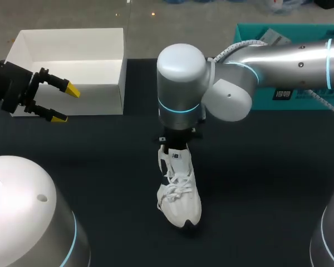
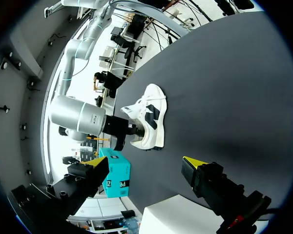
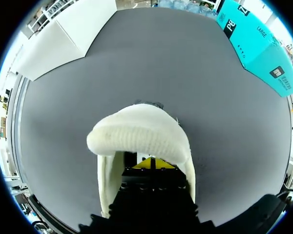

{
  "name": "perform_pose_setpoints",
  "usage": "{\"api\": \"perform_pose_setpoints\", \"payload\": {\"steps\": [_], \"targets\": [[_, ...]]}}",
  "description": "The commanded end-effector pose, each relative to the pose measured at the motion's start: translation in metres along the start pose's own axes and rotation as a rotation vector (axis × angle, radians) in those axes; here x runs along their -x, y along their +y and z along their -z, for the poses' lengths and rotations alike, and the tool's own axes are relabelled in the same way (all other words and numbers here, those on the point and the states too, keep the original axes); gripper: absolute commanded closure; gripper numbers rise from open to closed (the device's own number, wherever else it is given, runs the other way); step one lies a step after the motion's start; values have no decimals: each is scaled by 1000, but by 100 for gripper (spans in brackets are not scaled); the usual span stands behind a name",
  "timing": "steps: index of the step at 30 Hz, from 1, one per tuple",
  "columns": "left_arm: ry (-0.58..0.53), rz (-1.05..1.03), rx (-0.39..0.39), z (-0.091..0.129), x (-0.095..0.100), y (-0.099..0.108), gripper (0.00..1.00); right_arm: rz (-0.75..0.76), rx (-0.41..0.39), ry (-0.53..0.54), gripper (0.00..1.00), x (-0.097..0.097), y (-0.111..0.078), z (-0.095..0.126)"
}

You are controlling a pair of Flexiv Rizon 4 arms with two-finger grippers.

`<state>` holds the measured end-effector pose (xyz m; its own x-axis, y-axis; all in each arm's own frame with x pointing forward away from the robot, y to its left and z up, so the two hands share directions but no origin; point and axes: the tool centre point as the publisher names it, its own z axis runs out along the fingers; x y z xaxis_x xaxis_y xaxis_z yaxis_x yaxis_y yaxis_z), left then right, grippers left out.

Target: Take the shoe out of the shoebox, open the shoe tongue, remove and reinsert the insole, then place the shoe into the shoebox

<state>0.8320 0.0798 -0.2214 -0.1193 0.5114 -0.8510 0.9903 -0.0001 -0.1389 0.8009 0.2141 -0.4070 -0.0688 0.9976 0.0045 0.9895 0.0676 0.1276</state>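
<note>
Though left gripper [image 1: 65, 103] hangs spread wide just beside the shoebox [image 1: 100, 99], white shoe [image 1: 180, 192] sits on the table [image 1: 267, 183] well apart from that box. Right gripper [image 3: 151, 165] is at the heel opening; cannot tell its grip.

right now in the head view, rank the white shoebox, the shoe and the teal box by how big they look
1. white shoebox
2. teal box, though the right arm hides much of it, so it may match the shoebox
3. shoe, clearly smallest
</note>
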Motion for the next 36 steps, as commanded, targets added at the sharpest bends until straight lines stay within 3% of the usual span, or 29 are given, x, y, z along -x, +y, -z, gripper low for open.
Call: {"api": "perform_pose_setpoints", "payload": {"steps": [1,14,17,28,32,36], "targets": [[4,0,2,0,0,-1,0,14,-23,3,100,-11,0,-15],[4,0,2,0,0,-1,0,-2,-16,-10,100,-2,12,43],[4,0,2,0,0,-1,0,-7,-24,-3,100,3,13,40],[4,0,2,0,0,-1,0,-28,-94,13,100,3,12,-12],[4,0,2,0,0,-1,0,-32,-92,13,100,6,7,-2],[4,0,2,0,0,-1,0,-58,-93,1,100,12,6,21]]}}
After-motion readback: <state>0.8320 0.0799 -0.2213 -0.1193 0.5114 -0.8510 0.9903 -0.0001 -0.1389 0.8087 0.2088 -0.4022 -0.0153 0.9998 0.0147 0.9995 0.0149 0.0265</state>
